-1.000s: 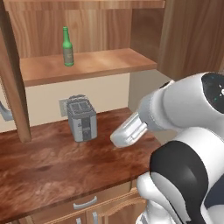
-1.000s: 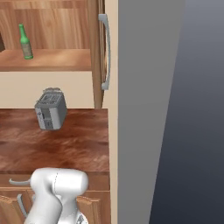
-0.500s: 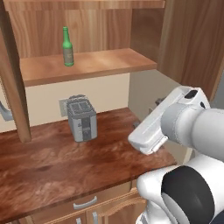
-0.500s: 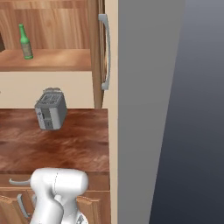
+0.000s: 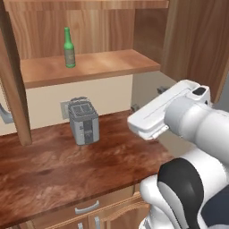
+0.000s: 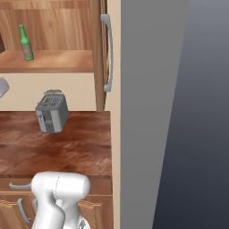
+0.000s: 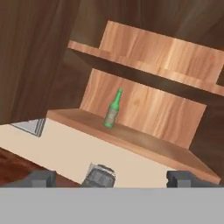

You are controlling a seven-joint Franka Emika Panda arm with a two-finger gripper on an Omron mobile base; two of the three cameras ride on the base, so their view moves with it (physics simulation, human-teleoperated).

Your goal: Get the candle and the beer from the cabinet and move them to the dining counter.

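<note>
The beer (image 5: 68, 47) is a slim green bottle standing upright on the left part of the open cabinet's lower shelf (image 5: 103, 65). It also shows as the beer (image 6: 26, 42) and in the hand view as the beer (image 7: 113, 109) on the shelf (image 7: 144, 142). My gripper (image 7: 113, 178) is open with nothing between its fingers, well below and short of the bottle and aimed up at the shelf. My white forearm (image 5: 163, 112) crosses the right side of the left base view. The candle and the dining counter are out of view.
A grey toaster (image 5: 84, 120) stands on the reddish-brown counter (image 5: 53, 170) under the shelf; it is also the toaster (image 6: 52, 112). The cabinet's open door with its long silver handle (image 6: 107, 53) is on the right, against a tall grey panel (image 6: 147, 112). A left door post (image 5: 13, 89) stands by the shelf.
My arm has swung up and to the right across the left base view, the hand now higher. The bottle and toaster have not moved. The gripper stayed open.
</note>
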